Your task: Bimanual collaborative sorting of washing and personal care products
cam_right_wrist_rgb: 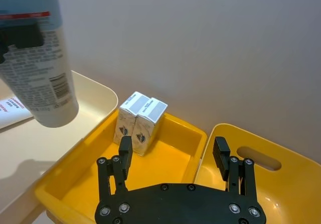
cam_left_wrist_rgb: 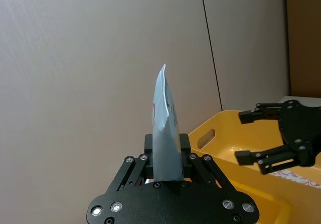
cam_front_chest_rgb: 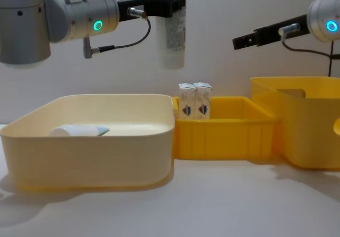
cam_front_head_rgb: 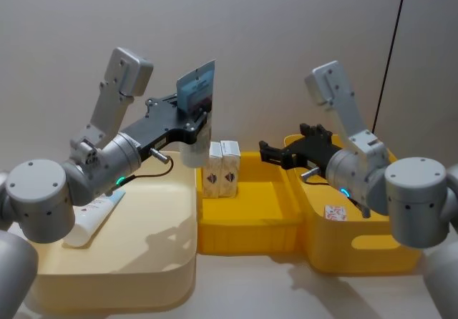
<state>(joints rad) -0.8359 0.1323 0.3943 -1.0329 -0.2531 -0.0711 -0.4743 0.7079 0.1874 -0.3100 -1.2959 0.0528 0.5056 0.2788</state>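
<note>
Looking at the left gripper [cam_front_chest_rgb: 170,4], we find it clamped on the pale blue tube [cam_front_chest_rgb: 172,35], upright along its long axis, crimped end up, rounded end down. The tube hangs mostly below the gripper, above and just left of the white cartons [cam_front_chest_rgb: 195,101]. The right gripper [cam_right_wrist_rgb: 173,151] hovers right of the cartons, jaws apart.

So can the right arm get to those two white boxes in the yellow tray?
Probably yes. The right gripper hovers over the yellow tray with jaws open, and nothing sits between it and the white cartons. The tube in the left gripper hangs higher, just beside them.
</note>
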